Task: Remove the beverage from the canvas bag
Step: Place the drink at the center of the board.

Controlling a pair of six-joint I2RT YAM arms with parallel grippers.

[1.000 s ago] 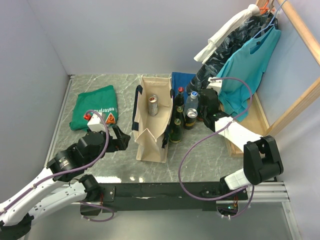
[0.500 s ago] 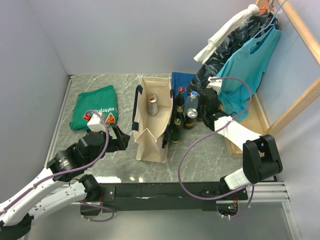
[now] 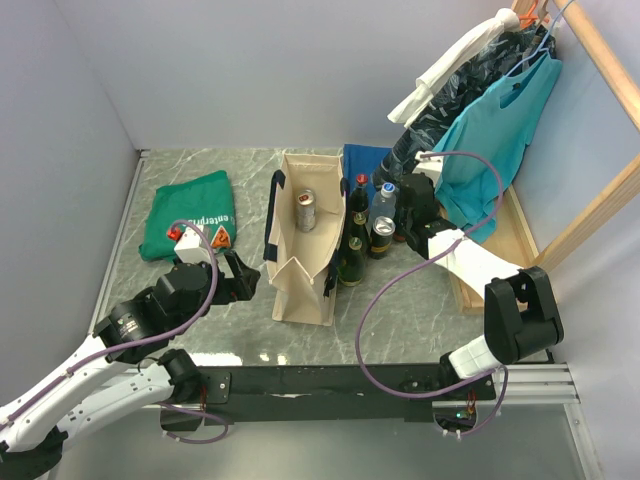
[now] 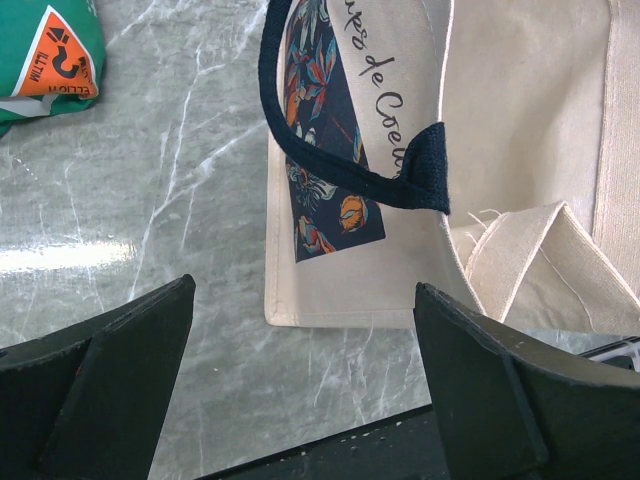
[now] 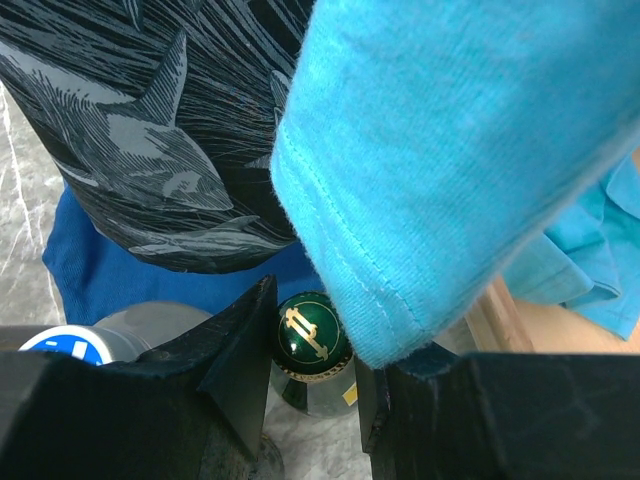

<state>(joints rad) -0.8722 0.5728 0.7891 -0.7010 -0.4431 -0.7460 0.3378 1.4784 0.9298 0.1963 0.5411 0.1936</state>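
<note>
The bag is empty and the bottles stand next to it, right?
Not quite. The canvas bag is not empty: a can stands upright inside it, as the top external view shows. The bottles do stand next to it.

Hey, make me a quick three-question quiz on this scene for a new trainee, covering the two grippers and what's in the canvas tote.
1. True or false: the left gripper is shut.
2. What stands inside the canvas bag? A: a can. B: a glass bottle. C: nothing.
3. Fill in: the right gripper is closed around a bottle cap coloured ____.

Key: 1 false, its jaws stand wide open. 2 A. 3 green.
</note>
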